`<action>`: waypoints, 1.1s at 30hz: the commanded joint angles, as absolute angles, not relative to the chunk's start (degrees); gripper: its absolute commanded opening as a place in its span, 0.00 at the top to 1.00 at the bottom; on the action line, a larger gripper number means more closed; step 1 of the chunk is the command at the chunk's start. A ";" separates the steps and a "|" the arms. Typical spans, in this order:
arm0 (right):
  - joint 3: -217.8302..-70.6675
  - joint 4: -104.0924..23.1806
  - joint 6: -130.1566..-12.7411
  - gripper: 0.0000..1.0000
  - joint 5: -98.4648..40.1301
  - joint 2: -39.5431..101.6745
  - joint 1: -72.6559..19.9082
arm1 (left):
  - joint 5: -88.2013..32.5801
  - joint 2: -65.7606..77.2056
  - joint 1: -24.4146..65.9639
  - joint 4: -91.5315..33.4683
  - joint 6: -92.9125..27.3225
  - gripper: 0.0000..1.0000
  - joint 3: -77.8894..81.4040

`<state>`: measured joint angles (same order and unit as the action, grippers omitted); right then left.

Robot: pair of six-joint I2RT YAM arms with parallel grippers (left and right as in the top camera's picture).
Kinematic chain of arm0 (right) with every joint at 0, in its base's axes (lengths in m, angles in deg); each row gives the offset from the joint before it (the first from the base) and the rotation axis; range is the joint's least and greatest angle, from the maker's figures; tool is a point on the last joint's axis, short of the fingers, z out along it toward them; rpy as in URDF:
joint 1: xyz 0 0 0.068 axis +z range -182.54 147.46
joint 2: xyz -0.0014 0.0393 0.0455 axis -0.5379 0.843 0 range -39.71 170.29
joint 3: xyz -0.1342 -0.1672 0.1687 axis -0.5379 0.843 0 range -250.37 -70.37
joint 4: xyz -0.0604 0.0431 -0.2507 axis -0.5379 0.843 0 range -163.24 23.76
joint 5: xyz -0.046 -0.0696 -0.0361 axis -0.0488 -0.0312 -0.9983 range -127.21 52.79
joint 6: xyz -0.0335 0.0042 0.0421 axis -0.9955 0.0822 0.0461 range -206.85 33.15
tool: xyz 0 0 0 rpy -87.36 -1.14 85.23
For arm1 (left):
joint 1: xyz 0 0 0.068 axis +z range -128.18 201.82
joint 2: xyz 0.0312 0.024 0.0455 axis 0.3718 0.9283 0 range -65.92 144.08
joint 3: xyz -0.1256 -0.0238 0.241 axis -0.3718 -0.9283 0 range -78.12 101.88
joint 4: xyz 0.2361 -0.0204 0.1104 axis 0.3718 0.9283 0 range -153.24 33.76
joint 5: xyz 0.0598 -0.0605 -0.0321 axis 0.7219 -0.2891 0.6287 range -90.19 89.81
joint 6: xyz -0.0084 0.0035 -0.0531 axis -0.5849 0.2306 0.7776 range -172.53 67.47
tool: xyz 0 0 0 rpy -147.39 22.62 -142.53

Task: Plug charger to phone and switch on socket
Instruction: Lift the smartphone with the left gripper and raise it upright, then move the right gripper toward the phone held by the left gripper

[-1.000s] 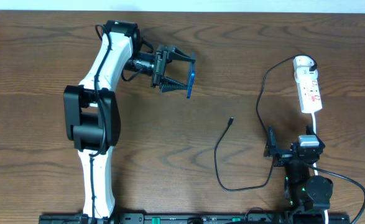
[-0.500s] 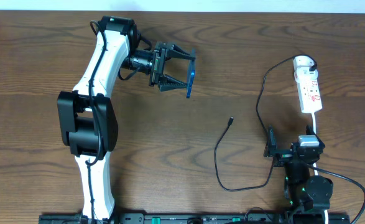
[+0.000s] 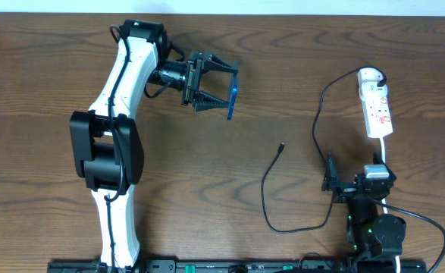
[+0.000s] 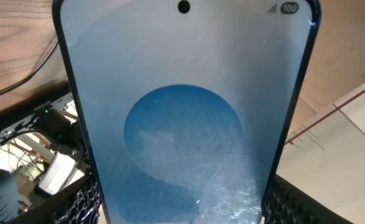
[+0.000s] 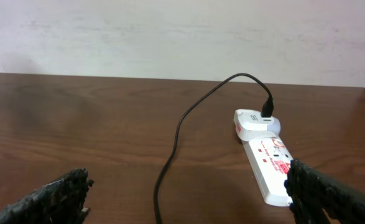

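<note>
My left gripper (image 3: 226,92) is shut on the phone (image 3: 232,100), holding it on edge above the table's upper middle. In the left wrist view the phone's light blue screen (image 4: 182,118) fills the frame between my fingers. The charger, a thin black cable (image 3: 266,199), loops across the table, its free plug tip (image 3: 281,147) lying at the centre. Its other end is plugged into the white adapter on the socket (image 3: 377,106), a white power strip with red markings at the right, also in the right wrist view (image 5: 268,168). My right gripper (image 3: 330,183) is open and empty, near the table's front right.
A white cord (image 3: 385,155) runs from the strip toward my right arm's base. The black cable (image 5: 176,140) crosses the wood between my right fingers. A pale wall stands behind the table's far edge.
My left arm shifted slightly to the left one second ago, the phone staying almost in place; it has held still since. The right arm and cable have not moved.
</note>
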<state>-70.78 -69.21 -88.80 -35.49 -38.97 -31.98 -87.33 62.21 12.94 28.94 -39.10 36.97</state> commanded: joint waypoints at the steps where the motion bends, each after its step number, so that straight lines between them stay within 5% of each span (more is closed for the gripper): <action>1: -70.69 -68.97 -89.07 0.01 -35.56 -39.11 -31.74 | -90.32 59.61 13.14 29.51 -40.06 0.30 37.14; 25: -70.69 -69.12 -89.07 0.01 -35.54 -39.11 -31.74 | -90.32 59.61 13.14 29.53 -40.04 0.30 37.14; 33: -70.69 -76.92 -70.07 0.01 -7.06 -39.08 -31.70 | -90.32 59.61 13.14 31.04 -40.04 0.30 37.14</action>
